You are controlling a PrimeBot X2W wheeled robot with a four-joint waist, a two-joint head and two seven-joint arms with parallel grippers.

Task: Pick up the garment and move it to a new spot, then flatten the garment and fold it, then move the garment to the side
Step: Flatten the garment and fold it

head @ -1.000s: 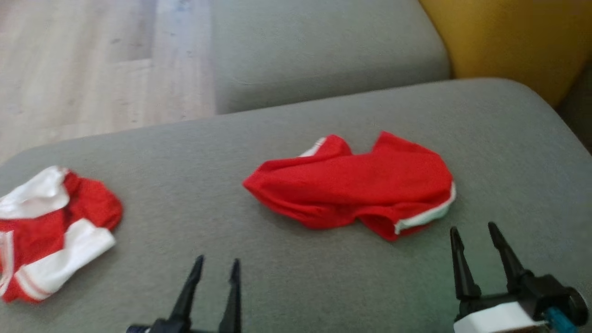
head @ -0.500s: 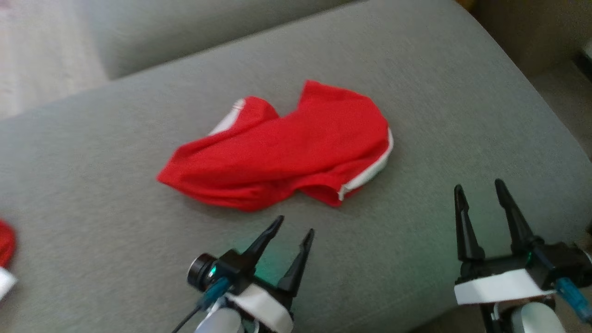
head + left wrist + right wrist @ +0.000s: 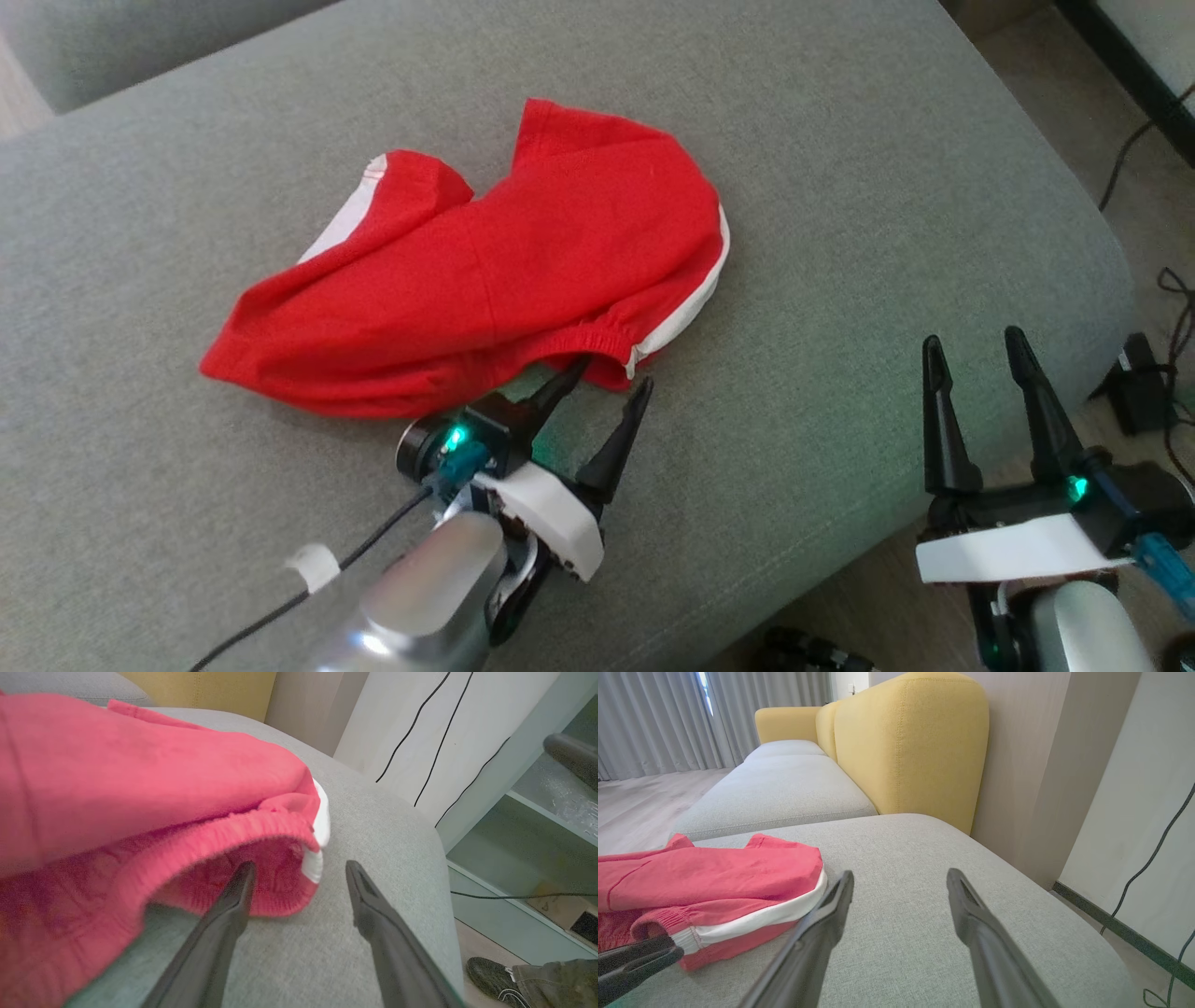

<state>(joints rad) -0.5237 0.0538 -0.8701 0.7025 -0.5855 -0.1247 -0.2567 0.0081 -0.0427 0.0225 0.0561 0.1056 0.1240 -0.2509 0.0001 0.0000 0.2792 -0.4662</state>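
Left tool (image 3: 613, 371) nearer one red garment (image 3: 504, 271)

- The garment (image 3: 485, 280) lies heaped on the grey cushion (image 3: 840, 187). Bare cushion runs along the garment's right side and near side, leaving room to come in low.
- The left gripper (image 3: 611, 373) is spread at the near waistband. One finger sits at the hem's raised opening and the other over bare cushion. In the blurred left wrist view, it may or may not touch the cloth.
- The right gripper (image 3: 972, 336), fingers apart, hangs by the cushion's near right edge, with bare fabric between it and the garment.
- A yellow backrest (image 3: 910, 742) bounds the far side.
- Beyond the right edge, cables (image 3: 1176, 299) and a shoe (image 3: 488, 975) crowd the floor.
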